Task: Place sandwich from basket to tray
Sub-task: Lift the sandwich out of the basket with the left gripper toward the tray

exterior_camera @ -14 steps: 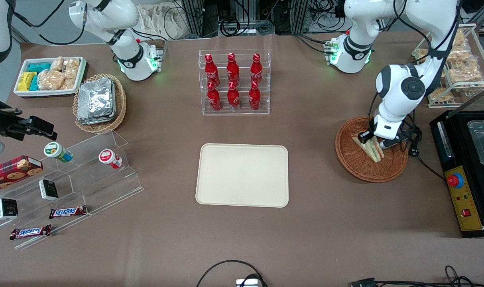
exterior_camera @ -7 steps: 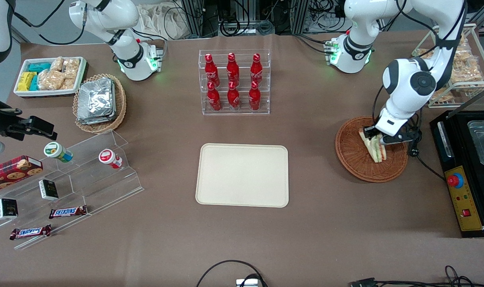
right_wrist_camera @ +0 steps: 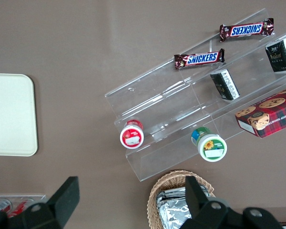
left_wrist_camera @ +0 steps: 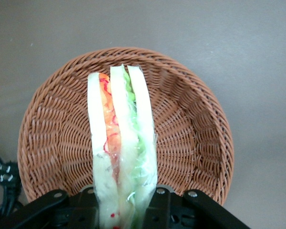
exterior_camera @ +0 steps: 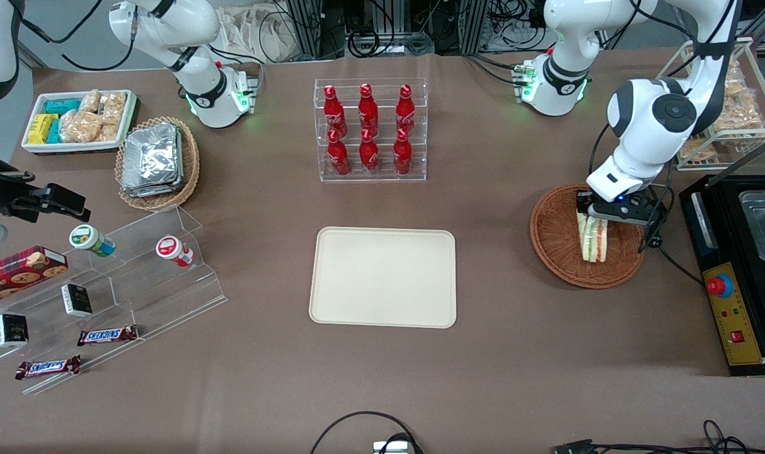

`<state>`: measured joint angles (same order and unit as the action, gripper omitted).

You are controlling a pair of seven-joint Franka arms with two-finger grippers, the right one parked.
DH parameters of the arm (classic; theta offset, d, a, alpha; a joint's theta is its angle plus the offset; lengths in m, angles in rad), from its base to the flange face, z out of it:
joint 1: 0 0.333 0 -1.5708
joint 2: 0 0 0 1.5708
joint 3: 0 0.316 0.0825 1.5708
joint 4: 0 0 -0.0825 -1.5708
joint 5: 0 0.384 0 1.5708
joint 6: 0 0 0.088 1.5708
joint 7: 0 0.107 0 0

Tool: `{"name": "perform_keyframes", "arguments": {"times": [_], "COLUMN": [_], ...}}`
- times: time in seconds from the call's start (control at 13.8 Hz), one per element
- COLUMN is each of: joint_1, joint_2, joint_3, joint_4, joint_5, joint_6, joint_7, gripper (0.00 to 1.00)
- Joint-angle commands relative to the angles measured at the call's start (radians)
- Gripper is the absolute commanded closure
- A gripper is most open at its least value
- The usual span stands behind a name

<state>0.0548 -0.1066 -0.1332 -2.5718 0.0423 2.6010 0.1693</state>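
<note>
The sandwich (exterior_camera: 592, 238), a wrapped wedge of white bread with orange, red and green filling, hangs edge-on over the reddish-brown wicker basket (exterior_camera: 556, 243). My left gripper (exterior_camera: 595, 214) is shut on its upper end, just above the basket's inside. In the left wrist view the sandwich (left_wrist_camera: 121, 138) stands out from between the black fingers of the gripper (left_wrist_camera: 124, 205), with the basket (left_wrist_camera: 190, 124) under it. The cream tray (exterior_camera: 382, 277) lies flat in the table's middle, toward the parked arm from the basket, and its corner shows in the right wrist view (right_wrist_camera: 9, 114).
A clear rack of red bottles (exterior_camera: 370, 129) stands farther from the front camera than the tray. A black machine with a red button (exterior_camera: 732, 277) and a wire rack of snack bags (exterior_camera: 729, 107) flank the basket. A black cable plug (exterior_camera: 653, 239) lies beside the basket's rim.
The gripper has risen a little with the sandwich held. The sandwich has swung from a slanted lie to hanging straight, its filling edges now facing up toward the front camera.
</note>
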Motion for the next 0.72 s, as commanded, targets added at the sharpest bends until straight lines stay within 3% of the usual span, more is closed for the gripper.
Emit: {"name": "perform_keyframes", "arguments": {"times": [0.0, 0.65], "joint_1": [-0.056, -0.292], "joint_2": [-0.013, 0.117], "joint_3": [-0.002, -0.003], "joint_4": [0.034, 0.224], "joint_5": [-0.010, -0.056], "joint_6": [-0.027, -0.045], "joint_7": [0.026, -0.229], "gripper": [0.75, 0.74]}}
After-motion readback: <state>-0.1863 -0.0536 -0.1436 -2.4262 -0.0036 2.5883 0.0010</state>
